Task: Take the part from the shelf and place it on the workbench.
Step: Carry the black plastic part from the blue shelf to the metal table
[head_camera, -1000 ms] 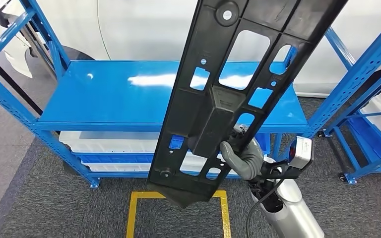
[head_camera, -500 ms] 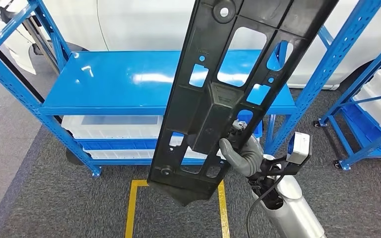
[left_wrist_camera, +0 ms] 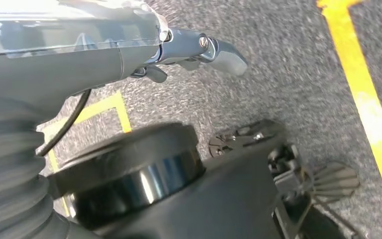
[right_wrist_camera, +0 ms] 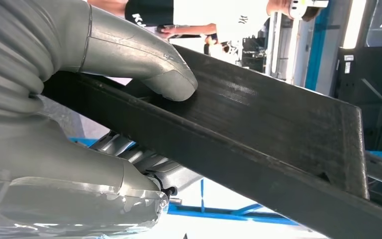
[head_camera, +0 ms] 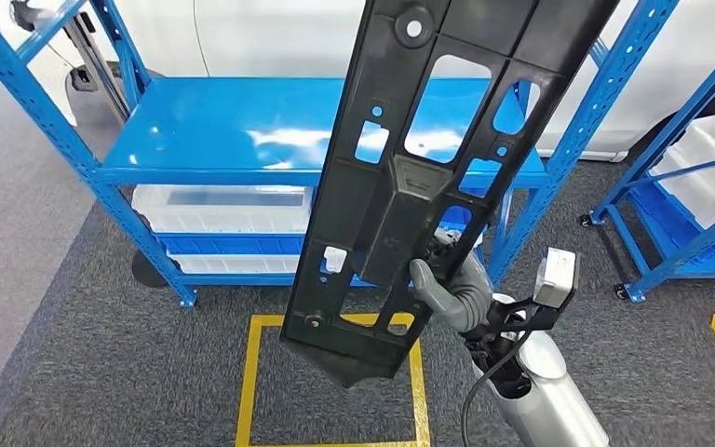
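The blue shelf (head_camera: 289, 130) sits higher in view (the camera has shifted).

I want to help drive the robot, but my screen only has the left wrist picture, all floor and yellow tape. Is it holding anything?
Observer: Yes. The right hand grips a long black part, held nearly upright.
Operator: Where does it squeeze it?
Observer: Near the lower end; the thumb presses on the part's flat face.
Operator: What's in front of it?
Observer: A blue shelf with white bins underneath.
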